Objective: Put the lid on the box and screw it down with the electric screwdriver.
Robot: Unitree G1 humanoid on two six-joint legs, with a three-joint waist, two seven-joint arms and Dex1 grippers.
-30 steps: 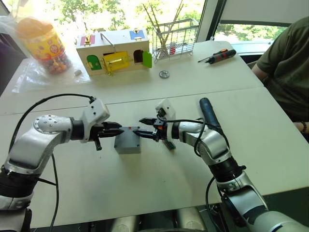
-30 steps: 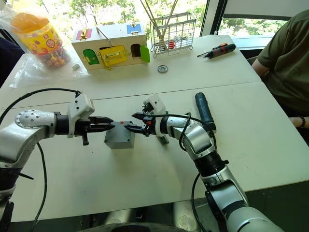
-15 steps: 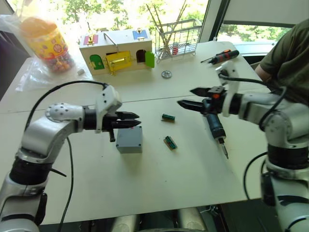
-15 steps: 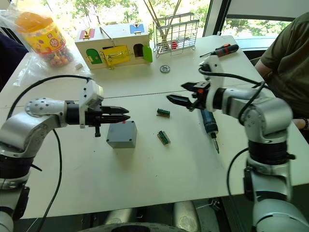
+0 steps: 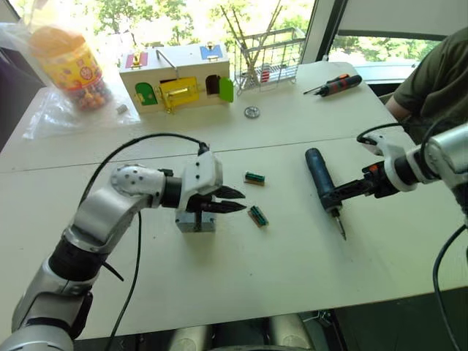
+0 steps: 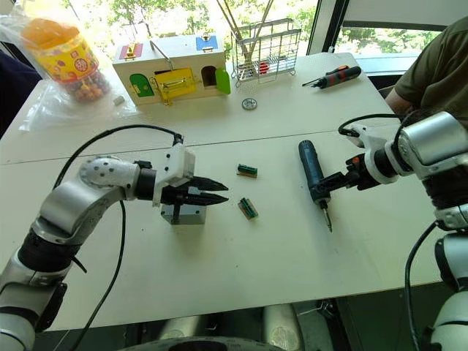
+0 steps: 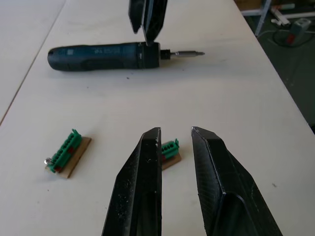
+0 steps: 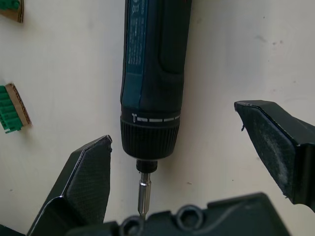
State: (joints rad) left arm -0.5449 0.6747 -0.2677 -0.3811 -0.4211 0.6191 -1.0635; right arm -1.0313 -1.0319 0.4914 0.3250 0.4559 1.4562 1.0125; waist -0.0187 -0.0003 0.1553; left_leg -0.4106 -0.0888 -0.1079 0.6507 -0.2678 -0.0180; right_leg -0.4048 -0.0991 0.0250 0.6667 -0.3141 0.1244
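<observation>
The grey box sits on the white table, mostly covered by my left gripper, which hovers just over it, mostly shut and empty, pointing right. The lid is hidden; I cannot tell it apart from the box. The dark blue electric screwdriver lies to the right, bit toward the front edge. My right gripper is open wide, its fingers either side of the tool's collar without touching it. In the left wrist view the electric screwdriver lies beyond my left fingers.
Two green terminal blocks lie between box and screwdriver. At the back stand a wooden latch box, a wire rack, a candy jar and a hand screwdriver. A person sits at the right.
My right gripper left the box, swung right and came down open around the screwdriver's front end. My left gripper slid right, over the box. The camera view barely shifted.
</observation>
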